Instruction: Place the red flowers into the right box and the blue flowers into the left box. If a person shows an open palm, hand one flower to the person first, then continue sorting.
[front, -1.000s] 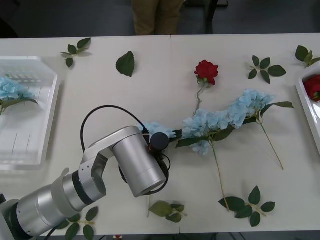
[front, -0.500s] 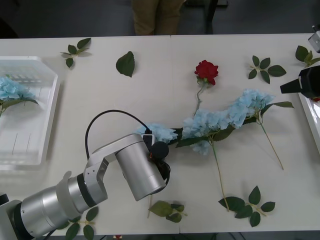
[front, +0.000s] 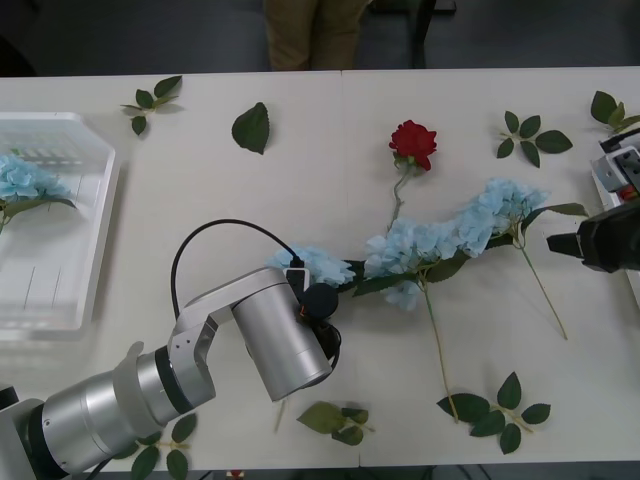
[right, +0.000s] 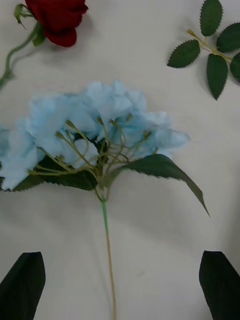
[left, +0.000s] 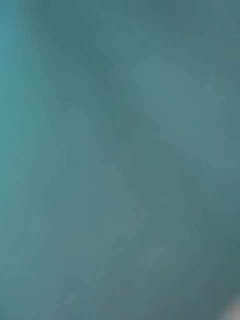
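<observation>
Nearest the camera, the left arm (front: 250, 345) reaches in from the lower left, its wrist pressed down over the pale blue head (front: 315, 265) at the near end of the blue flowers' row. The left gripper itself is hidden beneath the wrist, so whether it is released or clenched cannot be told; the left wrist view gives just a blur of blue-green. In half a second this arm has hardly moved.

The change is on the right. A second ago no right arm was in the front view; half a second ago it showed at the far right edge; now the right gripper (front: 560, 244) has come down and inward, just beside the leaf of the rightmost blue hydrangea (front: 500, 207). In the right wrist view its black fingers (right: 24, 282) stand wide apart, released, with the hydrangea's thin green stem (right: 107, 250) running between them. That looks like an approach for a stem grasp, though blue flowers belong in the left box (front: 85, 250), well apart, where one blue cluster (front: 18, 178) already lies.

Farther back, one red rose (front: 413, 142) lies on the white table (front: 330, 180) among loose leaf sprigs (front: 530, 138). The right box (front: 612, 172) shows at the edge. Beyond the table stand tan trouser legs (front: 310, 35); no palm is shown.
</observation>
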